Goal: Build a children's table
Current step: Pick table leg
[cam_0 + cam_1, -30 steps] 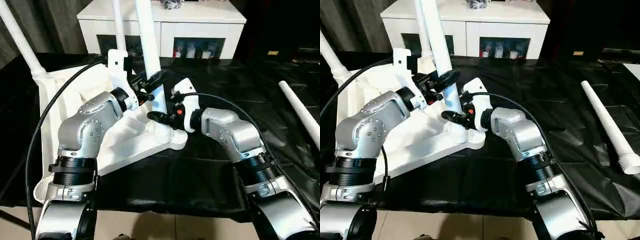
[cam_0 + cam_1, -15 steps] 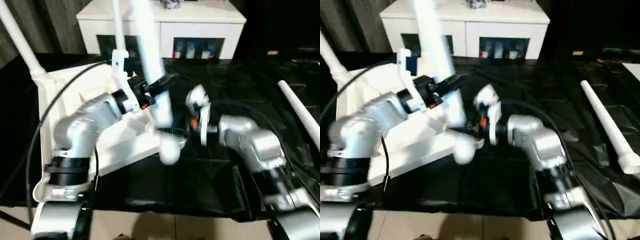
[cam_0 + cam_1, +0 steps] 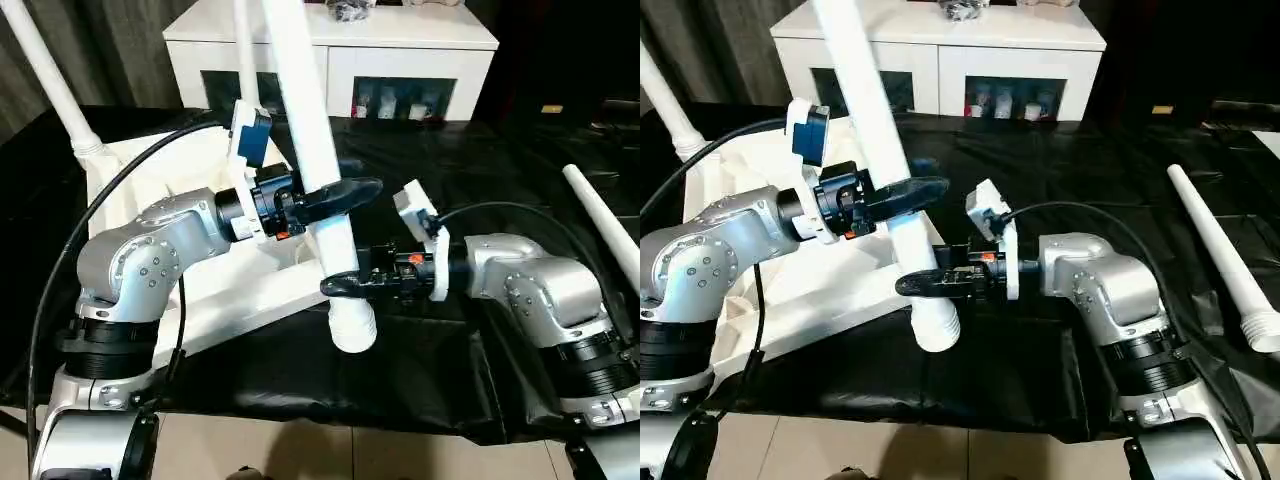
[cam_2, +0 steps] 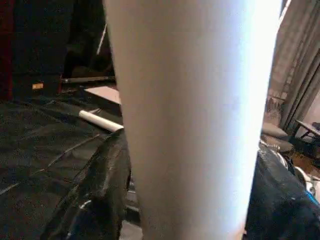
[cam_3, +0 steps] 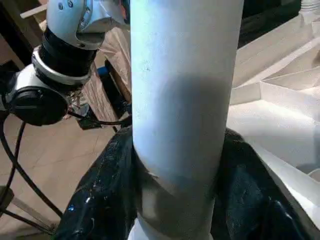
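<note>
Left eye: leg [image 3: 318, 180] outside top [image 3: 190, 180] socket.

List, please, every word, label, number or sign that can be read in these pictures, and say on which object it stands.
None can be read.
White cabinet with glass doors: the small items behind the glass may carry labels, too small to read.
Small yellow tag on the black table cover: too small to read.
White tapered tube leg and white ribbed plastic table top: no lettering visible.

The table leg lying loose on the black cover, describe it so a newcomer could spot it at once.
Start at the black-covered work table and look to its right side. There a white tapered tube leg lies flat, alone. Unlike the leg between the grippers, nothing touches it.
</note>
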Available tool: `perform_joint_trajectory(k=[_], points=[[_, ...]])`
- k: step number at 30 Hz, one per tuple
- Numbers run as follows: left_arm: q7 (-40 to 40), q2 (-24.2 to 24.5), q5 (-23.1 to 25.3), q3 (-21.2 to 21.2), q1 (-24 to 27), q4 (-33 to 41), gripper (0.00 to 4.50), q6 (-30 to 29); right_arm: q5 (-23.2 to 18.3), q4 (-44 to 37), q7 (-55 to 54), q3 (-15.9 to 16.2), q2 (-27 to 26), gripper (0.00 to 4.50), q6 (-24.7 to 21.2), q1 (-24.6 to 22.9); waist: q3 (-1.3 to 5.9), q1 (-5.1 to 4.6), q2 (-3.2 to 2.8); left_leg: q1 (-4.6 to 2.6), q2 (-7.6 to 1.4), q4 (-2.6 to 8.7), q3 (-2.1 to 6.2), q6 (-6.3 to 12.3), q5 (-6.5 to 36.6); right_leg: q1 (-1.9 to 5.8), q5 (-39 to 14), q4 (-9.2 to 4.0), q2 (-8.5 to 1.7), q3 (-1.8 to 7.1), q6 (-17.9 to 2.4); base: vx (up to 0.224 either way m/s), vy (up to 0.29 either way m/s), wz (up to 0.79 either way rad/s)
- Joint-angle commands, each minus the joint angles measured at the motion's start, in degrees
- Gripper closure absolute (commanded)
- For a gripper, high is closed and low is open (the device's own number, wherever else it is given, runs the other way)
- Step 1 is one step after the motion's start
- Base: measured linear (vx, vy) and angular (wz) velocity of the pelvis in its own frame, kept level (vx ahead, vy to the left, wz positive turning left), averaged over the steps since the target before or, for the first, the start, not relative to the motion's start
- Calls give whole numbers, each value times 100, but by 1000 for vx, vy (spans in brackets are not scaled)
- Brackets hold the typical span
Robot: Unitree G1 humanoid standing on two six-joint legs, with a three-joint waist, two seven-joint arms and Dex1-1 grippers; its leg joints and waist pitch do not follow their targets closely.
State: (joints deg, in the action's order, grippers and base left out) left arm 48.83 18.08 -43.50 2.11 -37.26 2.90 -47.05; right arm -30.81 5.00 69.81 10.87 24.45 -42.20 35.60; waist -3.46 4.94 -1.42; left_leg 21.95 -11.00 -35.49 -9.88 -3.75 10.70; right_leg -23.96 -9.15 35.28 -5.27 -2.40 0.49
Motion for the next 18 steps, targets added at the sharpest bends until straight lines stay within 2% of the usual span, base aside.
perform_joint_trajectory(k=[1,3,4,10,18], points=[[75,57,-88,17,35,7,182,-44,-96,-96,117,-144,78,267,-25,148,455,-5,13,-103,-107,430,3,0,1045,323,-1032,-325,-171,138,-1405,0,0,0],[91,67,-109,33,36,11,197,-56,-134,-115,187,-118,126,267,-65,169,461,-2,17,-93,-106,424,2,20,971,332,-886,-312,-165,138,-1434,0,0,0],[120,62,-157,59,38,15,222,-71,-149,-123,225,-103,148,267,-83,178,462,-4,27,-87,-102,421,0,29,955,334,-863,-309,-165,137,-1443,0,0,0],[39,2,-240,167,36,7,260,-82,-164,-124,254,-88,182,267,-100,203,456,-1,26,-94,-106,422,-3,41,986,330,-961,-321,-170,136,-1443,0,0,0],[-147,-64,-229,270,-69,-163,265,18,-82,-86,196,-86,149,267,38,234,462,3,23,-97,-103,415,-3,30,967,324,-997,-326,-166,137,-1405,0,0,0]])
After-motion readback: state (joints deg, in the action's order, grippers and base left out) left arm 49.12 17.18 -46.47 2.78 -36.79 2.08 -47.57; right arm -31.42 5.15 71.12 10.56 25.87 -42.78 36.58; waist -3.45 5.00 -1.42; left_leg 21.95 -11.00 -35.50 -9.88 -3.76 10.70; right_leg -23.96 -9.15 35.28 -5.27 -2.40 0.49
